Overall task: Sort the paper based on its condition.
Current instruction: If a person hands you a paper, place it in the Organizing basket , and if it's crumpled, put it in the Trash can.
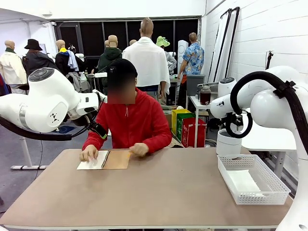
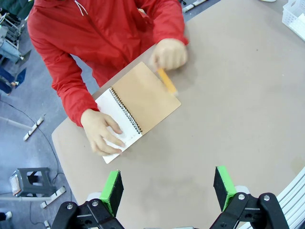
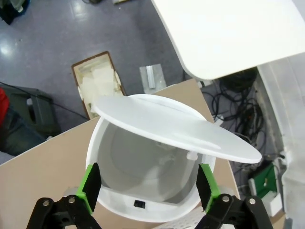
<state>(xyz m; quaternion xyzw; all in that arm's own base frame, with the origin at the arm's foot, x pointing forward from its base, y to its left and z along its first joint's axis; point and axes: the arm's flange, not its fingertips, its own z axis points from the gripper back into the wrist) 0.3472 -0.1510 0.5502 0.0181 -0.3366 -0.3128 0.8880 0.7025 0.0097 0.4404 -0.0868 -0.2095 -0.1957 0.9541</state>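
One broad matte tan counter (image 1: 163,192) is carrying it all, the left tool (image 2: 167,171) hovering over it with jaws spread and empty, the right tool (image 3: 148,165) hanging just as wide above a smooth round white bin (image 3: 119,157) with a tilted lid (image 3: 176,126). Next, a stiff white mesh basket (image 1: 260,196) is holding one flat sheet of the paper (image 1: 243,182), and a person's hand (image 2: 102,131) is pressing a white page of the kraft-covered spiral notebook (image 2: 143,98). That paper is looking featherlight, limp and quick to crease, so I'm judging a gentle pinch at a free edge the best hold.
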